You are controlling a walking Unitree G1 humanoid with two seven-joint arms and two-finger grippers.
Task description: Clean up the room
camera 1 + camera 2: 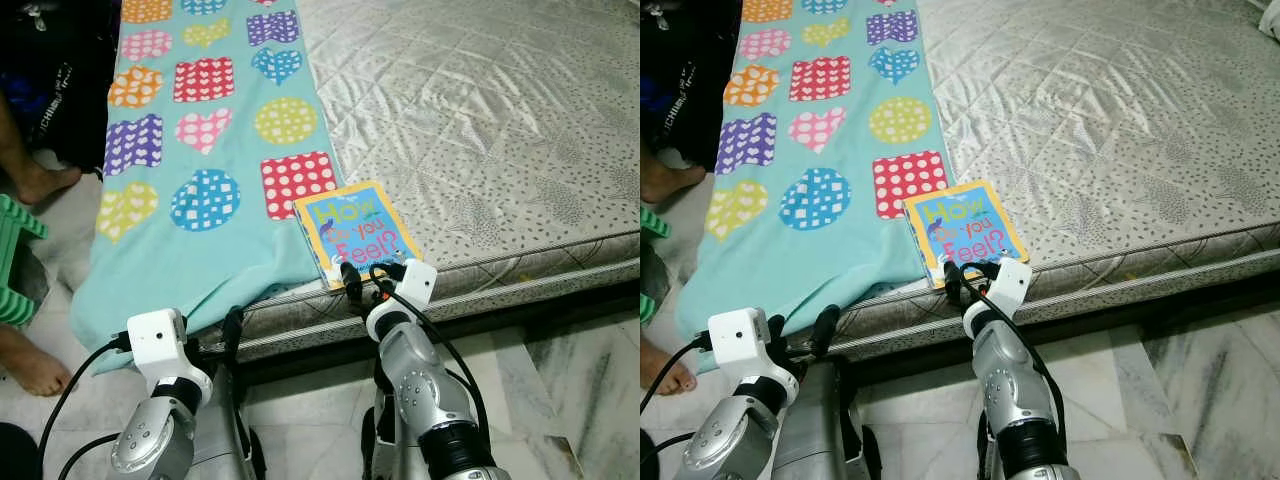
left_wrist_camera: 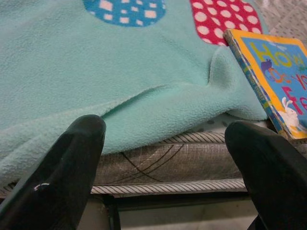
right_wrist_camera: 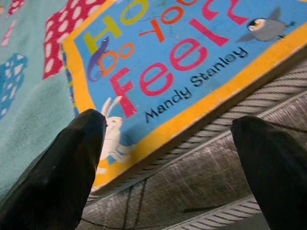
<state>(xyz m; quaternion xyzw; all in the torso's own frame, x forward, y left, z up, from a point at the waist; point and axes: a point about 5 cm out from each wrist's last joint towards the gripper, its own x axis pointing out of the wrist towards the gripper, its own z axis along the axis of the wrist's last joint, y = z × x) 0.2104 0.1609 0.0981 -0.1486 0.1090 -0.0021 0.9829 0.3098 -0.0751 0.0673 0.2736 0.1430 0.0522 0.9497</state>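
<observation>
Because the book overhangs the mattress edge, the right gripper spreads its fingers wide just before it; left gripper, equally wide, faces the blanket.

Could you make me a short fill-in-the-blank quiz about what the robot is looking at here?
1. The picture book lies on the ____, at its near edge.
2. The right gripper has its fingers ____, either side of the book's near edge.
3. The blanket with hearts and dots is mostly ____ in colour.
4. The left gripper points at the blanket's ____ edge.

Missing words: mattress; open; turquoise; hanging
</observation>
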